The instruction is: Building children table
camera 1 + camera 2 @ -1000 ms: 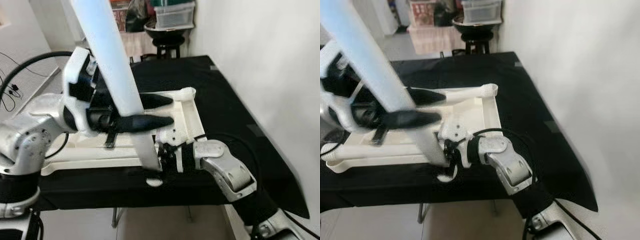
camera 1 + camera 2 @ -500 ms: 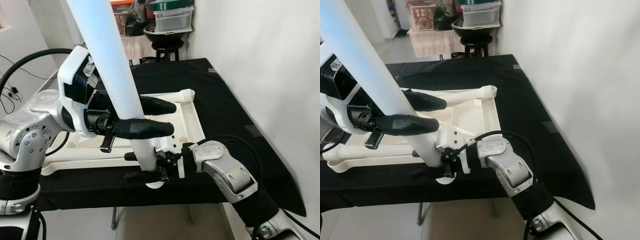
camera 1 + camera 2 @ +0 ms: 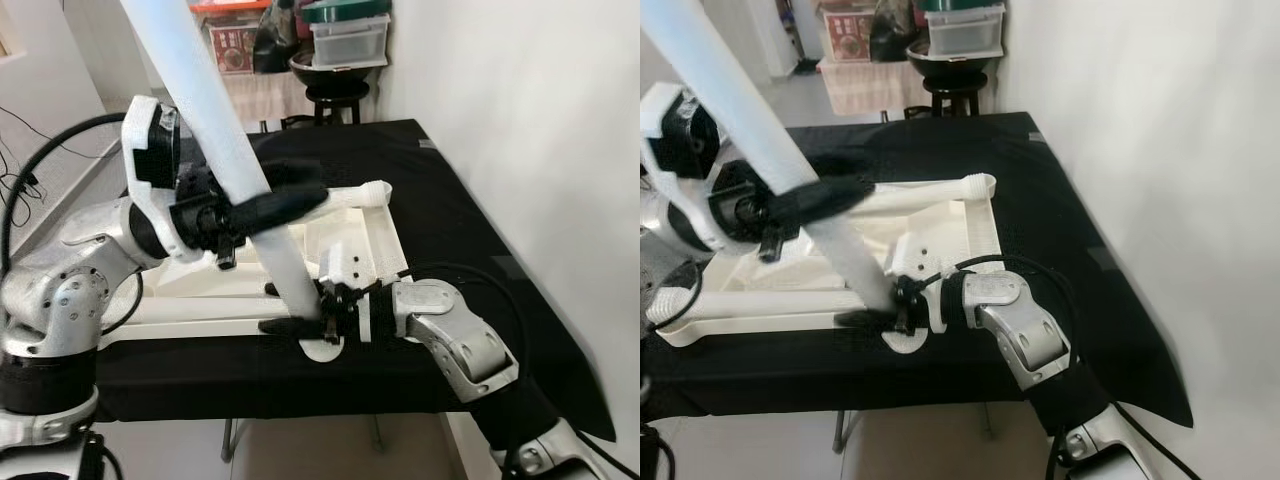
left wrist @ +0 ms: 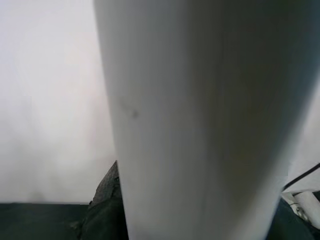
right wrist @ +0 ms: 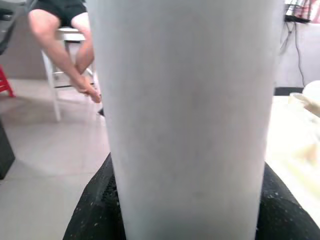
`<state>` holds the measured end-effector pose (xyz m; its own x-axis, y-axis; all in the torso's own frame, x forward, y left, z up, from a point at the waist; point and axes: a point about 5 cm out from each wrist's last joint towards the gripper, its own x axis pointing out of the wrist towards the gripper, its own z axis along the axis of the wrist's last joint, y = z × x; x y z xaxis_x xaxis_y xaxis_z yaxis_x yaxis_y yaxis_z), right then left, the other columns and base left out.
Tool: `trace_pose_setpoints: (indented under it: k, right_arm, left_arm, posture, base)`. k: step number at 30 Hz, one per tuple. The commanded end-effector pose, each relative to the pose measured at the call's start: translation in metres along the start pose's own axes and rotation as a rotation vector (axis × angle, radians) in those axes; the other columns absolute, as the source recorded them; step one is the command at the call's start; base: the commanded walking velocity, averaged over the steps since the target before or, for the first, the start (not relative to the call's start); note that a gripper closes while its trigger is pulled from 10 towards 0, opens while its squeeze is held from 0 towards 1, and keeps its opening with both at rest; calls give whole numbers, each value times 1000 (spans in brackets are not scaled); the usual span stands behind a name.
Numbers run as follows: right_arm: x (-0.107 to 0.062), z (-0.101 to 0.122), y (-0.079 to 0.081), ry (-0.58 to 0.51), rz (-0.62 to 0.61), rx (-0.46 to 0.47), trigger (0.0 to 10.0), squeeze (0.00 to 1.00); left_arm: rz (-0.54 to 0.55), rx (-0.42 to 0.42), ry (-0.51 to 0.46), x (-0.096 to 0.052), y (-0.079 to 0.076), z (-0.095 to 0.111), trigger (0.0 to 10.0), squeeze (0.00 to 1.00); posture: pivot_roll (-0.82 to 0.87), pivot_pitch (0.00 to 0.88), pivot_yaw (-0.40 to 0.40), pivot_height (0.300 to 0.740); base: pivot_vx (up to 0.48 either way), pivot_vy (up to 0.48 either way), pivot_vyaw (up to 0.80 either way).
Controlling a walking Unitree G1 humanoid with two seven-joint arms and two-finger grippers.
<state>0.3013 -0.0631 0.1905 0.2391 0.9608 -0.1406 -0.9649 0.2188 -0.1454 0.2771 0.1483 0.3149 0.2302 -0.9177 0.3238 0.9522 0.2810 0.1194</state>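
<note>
Left gripper (image 3: 262, 210) is clamping mid-length on the long white cylindrical table leg (image 3: 215, 115), which is leaning far-left. Right gripper (image 3: 300, 308) is pinching the leg's foot at the near edge of the upturned white plastic tabletop (image 3: 385, 235) on the black-clothed table (image 3: 470, 230). The leg is tilting further than a second ago.

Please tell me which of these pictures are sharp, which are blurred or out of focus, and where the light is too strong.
Left and right eye views: sharp; the long white table leg is washed out near the top. Left wrist view: the leg, very near, is soft, against overexposed white. Right wrist view: leg soft too, the background with a seated person's legs clearer.
</note>
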Motion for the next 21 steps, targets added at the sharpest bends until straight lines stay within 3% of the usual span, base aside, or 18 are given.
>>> trace_pose_setpoints:
  k: [1,2,3,5,7,12,15,18,19,21]
  right_arm:
    - [-14,-6,-18,-13,-183,57,0,0]
    - [-22,-8,-29,-23,-290,64,0,0]
    - [-27,-9,-35,-31,-361,71,0,0]
    - [-27,-9,-35,-31,-361,71,0,0]
    - [-35,-11,-43,-48,-466,75,0,0]
    - [-37,-11,-45,-75,-509,81,0,0]
    - [-34,-10,-42,-95,-473,89,0,0]
    - [-33,-10,-42,-97,-467,87,0,0]
    - [-32,-10,-43,-98,-470,86,0,0]
    - [-31,-9,-44,-101,-475,83,0,0]
  left_arm:
    - [191,57,-22,-16,16,5,10000,0]
    - [400,65,-29,-35,33,5,10000,0]
    - [532,66,-33,-49,42,3,10000,0]
    - [532,66,-33,-49,42,3,10000,0]
    - [729,37,-57,-73,50,0,10000,0]
    - [772,7,-91,-81,40,-5,10000,0]
    - [693,-2,-120,-74,26,-6,10000,0]
    - [663,-13,-153,-70,24,-5,10000,0]
    - [640,-20,-168,-67,22,-5,10000,1000]
    - [601,-19,-174,-61,20,-5,10000,1000]
  posture:
    - [-91,0,47,740]
    - [-93,0,50,740]
    - [-93,0,50,740]
    - [-93,0,50,740]
    - [-90,0,47,740]
    - [-80,0,42,740]
    - [-75,0,38,740]
    - [-75,0,36,740]
    - [-76,0,38,740]
    - [-81,0,39,740]
  base:
    - [0,0,0]
    - [0,0,0]
    - [0,0,0]
    - [0,0,0]
    - [0,0,0]
    - [0,0,0]
    - [0,0,0]
    - [0,0,0]
    - [0,0,0]
    - [0,0,0]
